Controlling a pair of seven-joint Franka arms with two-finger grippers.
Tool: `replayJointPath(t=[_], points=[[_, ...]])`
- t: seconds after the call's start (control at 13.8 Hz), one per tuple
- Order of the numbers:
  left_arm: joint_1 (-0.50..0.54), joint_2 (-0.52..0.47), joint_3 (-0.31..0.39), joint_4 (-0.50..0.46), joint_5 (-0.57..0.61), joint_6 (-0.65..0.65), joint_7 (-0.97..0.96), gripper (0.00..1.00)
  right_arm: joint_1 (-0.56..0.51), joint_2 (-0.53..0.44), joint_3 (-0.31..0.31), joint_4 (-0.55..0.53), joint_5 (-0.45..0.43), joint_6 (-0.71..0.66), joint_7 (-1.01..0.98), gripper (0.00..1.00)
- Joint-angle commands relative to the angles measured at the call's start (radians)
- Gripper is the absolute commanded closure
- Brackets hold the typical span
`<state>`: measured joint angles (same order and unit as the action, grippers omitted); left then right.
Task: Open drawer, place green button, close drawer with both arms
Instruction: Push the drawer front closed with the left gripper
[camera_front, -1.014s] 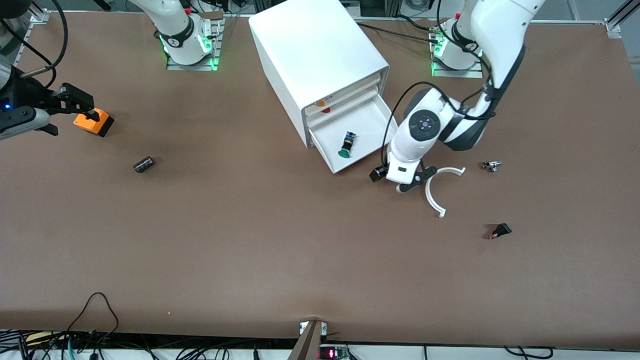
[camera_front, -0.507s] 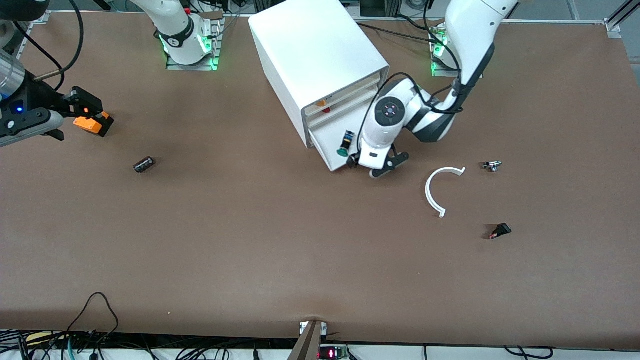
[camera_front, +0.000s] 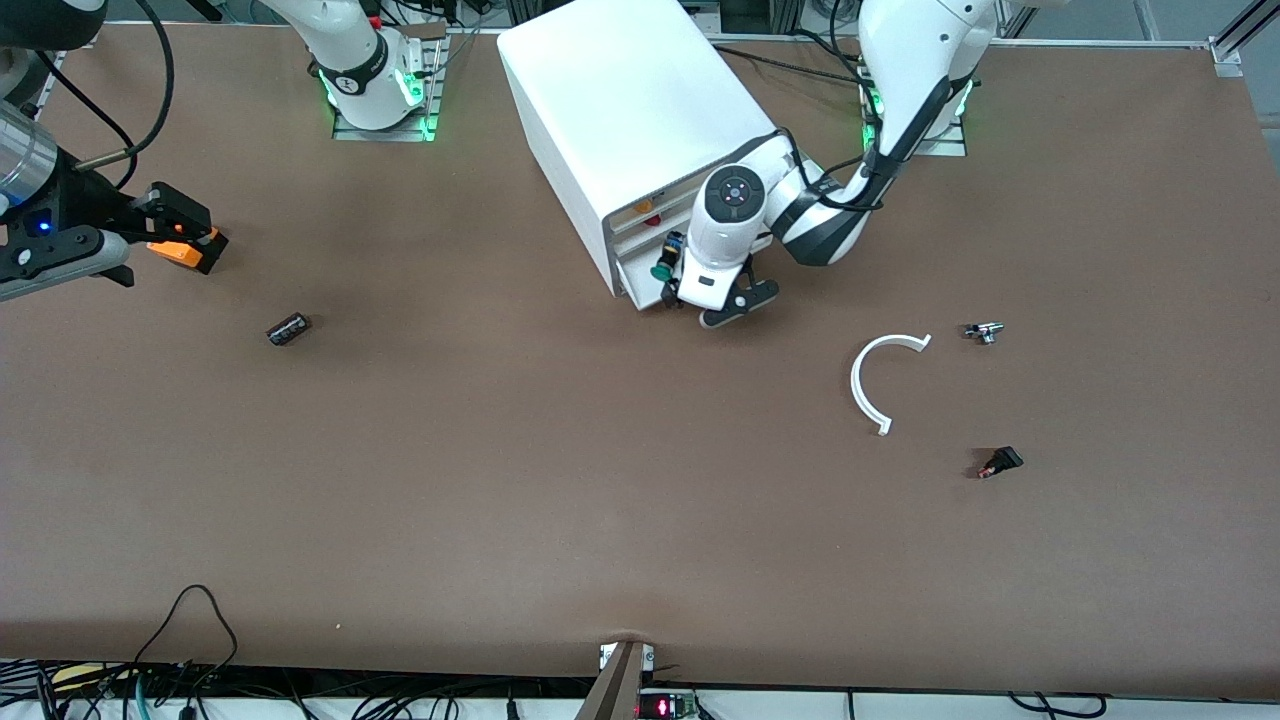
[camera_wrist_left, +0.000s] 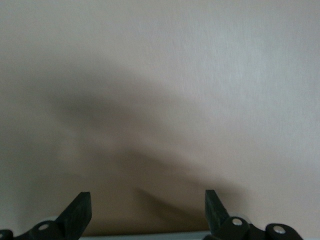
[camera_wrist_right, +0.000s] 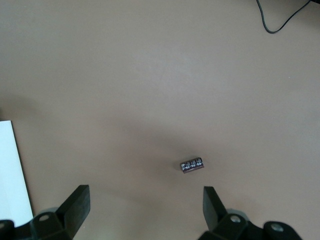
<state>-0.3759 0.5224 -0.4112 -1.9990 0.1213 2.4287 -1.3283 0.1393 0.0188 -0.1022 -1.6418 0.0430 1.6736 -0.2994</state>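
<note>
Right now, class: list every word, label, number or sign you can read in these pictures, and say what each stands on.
No text can be read.
Dark cylinder: pale marks on its side, too small to read.
Red display at the table's edge nearest the camera: glowing marks, too small to read.

The left gripper (camera_front: 712, 304) stood spread against the drawer (camera_front: 640, 285) front, pushing it shut; open table (camera_front: 560, 480) lay nearer the camera.
</note>
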Motion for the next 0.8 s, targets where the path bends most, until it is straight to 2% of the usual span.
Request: replayJointPath(t=[0.0,0.29,0.72], points=[[-0.005,0.021,-0.038,0.005,0.017,-0.004,-0.022,0.00,-0.021,-0.007,0.015,0.023,0.014,-0.006,0.003,0.00],[-0.002,0.053,-0.089,0.014,0.015,0.001,-0.009,0.00,-0.021,0.006,0.010,0.028,0.014,-0.009,0.005,0.00],[-0.005,0.085,-0.116,0.026,0.017,0.009,-0.003,0.00,-0.018,0.020,0.018,0.030,0.017,-0.006,0.031,0.00]])
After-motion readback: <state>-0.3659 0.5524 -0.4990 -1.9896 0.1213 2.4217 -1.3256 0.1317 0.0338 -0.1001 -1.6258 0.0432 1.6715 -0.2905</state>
